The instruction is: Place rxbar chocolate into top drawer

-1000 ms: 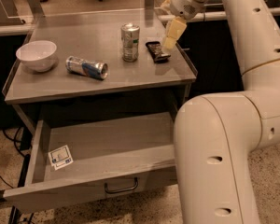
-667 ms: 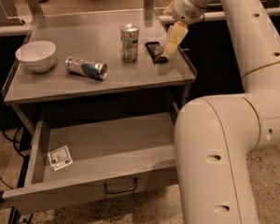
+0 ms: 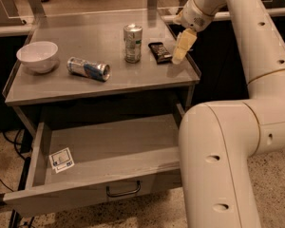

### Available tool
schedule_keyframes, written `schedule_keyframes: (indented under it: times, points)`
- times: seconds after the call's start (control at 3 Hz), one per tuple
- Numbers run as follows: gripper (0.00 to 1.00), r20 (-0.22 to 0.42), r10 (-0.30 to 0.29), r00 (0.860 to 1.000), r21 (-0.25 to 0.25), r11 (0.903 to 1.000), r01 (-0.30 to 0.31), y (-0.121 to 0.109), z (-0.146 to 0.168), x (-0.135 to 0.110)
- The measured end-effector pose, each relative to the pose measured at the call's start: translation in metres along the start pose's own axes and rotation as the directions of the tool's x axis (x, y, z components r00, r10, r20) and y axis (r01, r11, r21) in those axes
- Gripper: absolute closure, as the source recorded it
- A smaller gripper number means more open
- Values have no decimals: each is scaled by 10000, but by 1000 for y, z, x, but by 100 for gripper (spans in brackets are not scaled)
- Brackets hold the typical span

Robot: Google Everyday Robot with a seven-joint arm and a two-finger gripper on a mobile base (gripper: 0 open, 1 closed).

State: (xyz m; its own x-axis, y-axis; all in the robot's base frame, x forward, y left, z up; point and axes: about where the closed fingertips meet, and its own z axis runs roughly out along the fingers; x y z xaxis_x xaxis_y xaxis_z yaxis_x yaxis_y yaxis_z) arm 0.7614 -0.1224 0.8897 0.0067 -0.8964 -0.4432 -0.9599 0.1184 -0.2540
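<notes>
The rxbar chocolate (image 3: 159, 52), a small dark flat bar, lies on the cart top near its right edge, just right of an upright silver can (image 3: 132, 42). My gripper (image 3: 183, 47) hangs at the bar's right side, close above the tabletop, and holds nothing that I can see. Below the cart top, the top drawer (image 3: 109, 148) is pulled out. It has a white sticker (image 3: 61, 159) at its left and a dark pull handle (image 3: 123, 190) on the front.
A white bowl (image 3: 37, 56) sits at the cart top's left. A second can (image 3: 88, 69) lies on its side between the bowl and the upright can. My large white arm (image 3: 228, 141) fills the right side, overlapping the drawer's right end.
My gripper has come down and slightly right, closer to the tabletop beside the bar. The bar, cans, bowl and drawer have not moved.
</notes>
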Motion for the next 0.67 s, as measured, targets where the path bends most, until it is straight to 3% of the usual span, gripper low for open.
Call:
schedule_keyframes:
  times: [0.67]
  points:
    - [0,-1180,-67,9930,205,9997,92,-10,10,-20]
